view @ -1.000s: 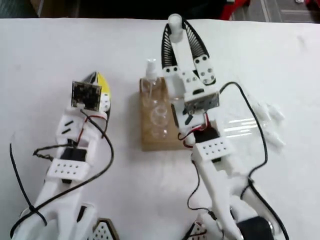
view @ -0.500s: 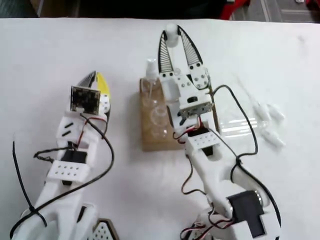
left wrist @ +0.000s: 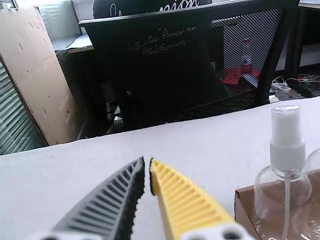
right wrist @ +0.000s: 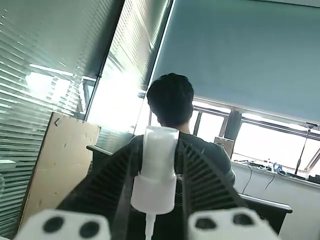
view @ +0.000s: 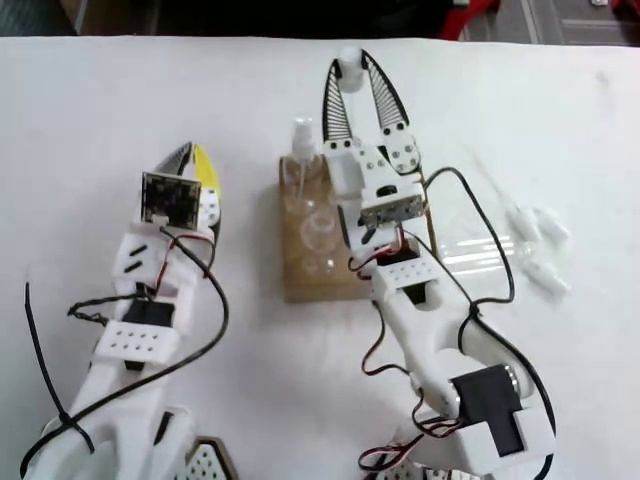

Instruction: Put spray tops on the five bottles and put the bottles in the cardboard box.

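The cardboard box (view: 296, 287) lies mid-table with clear bottles in it. One bottle (view: 300, 170) at the box's far end stands with a spray top on; the left wrist view shows this bottle (left wrist: 283, 170) and the box corner (left wrist: 248, 206). Beyond the box's far end, my right gripper (view: 352, 75) is shut on a white spray top (view: 348, 60), which stands upright between the black fingers (right wrist: 200, 185) as a white spray top (right wrist: 156, 172). My left gripper (view: 192, 160), with grey and yellow fingers, is shut on nothing left of the box; its fingertips meet over the bare table (left wrist: 147, 172).
A clear bottle (view: 485, 250) lies on its side on the table right of the box. Loose white spray tops (view: 540, 225) lie farther right. A black chair (left wrist: 190, 65) stands beyond the table's far edge.
My right gripper, with the spray top in it, has drawn back slightly toward the box, and more of that arm's rear has come into view. The left arm has stayed still.
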Tool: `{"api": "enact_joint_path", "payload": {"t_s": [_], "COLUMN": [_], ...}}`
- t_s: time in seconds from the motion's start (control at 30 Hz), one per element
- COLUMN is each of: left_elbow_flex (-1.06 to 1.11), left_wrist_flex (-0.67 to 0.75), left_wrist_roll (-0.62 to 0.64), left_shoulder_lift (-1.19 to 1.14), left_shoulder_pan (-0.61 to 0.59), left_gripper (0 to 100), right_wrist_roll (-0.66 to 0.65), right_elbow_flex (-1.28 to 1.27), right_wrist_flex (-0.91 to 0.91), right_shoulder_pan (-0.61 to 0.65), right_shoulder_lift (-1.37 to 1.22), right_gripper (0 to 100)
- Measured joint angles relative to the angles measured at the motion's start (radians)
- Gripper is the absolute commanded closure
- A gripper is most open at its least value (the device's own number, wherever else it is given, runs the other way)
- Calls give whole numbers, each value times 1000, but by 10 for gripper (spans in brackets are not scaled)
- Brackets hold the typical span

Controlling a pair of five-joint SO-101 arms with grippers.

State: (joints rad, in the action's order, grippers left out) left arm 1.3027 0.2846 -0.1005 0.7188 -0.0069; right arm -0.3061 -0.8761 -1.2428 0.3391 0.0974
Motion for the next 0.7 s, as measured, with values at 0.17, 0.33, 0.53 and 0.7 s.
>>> {"api": "enact_joint_path", "payload": {"t_s": [0.17, 0.33, 0.53, 0.7], "left_elbow_flex": [0, 0, 0, 0], "left_wrist_flex": [0, 0, 0, 0], "left_wrist_roll": [0, 0, 0, 0], "left_shoulder_lift": [0, 0, 0, 0], "left_shoulder_pan": [0, 0, 0, 0], "left_gripper": [976, 976, 976, 976], "right_wrist_roll": [0, 0, 0, 0], "right_elbow_flex": [0, 12, 12, 21], "right_wrist_flex": [0, 0, 0, 0], "right_shoulder_pan": [0, 0, 0, 0], "right_shoulder_lift": [-2, -2, -2, -2], "right_gripper": [983, 983, 983, 983]}}
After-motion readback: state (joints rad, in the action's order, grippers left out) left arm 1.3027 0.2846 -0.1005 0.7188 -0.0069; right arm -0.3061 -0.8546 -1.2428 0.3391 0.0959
